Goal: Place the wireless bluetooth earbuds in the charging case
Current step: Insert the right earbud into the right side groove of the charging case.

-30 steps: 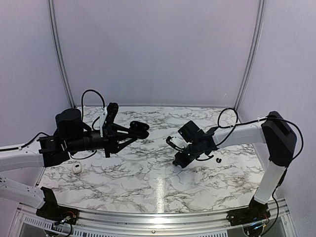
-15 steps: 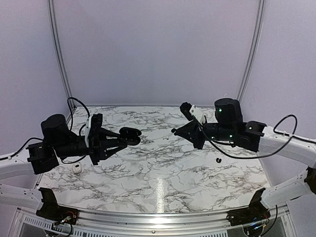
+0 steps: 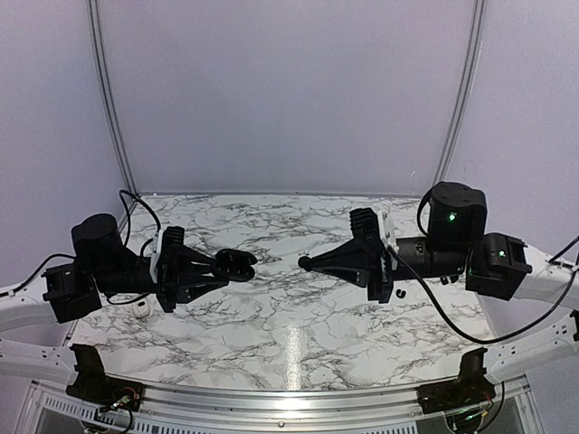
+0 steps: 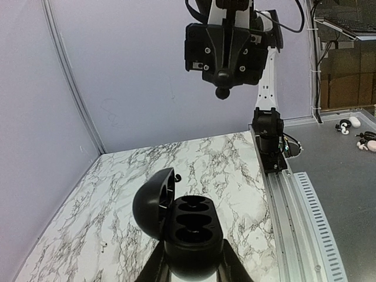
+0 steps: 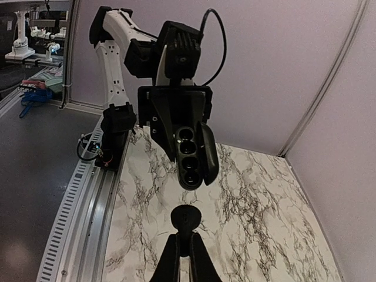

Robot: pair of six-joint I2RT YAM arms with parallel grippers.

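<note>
**Both arms raised over the marble table, case facing earbud**

The left gripper (image 3: 226,268), at mid-left, has its jaws clamped on the black charging case (image 4: 192,229). The case's lid is swung open and its sockets face right. Opposite and well apart, the right gripper (image 5: 183,247) pinches one black earbud (image 5: 185,219) at its fingertips. On the table (image 3: 289,334) lie a small black item (image 3: 401,294) at the right and a small white object (image 3: 140,307) at the left.
</note>
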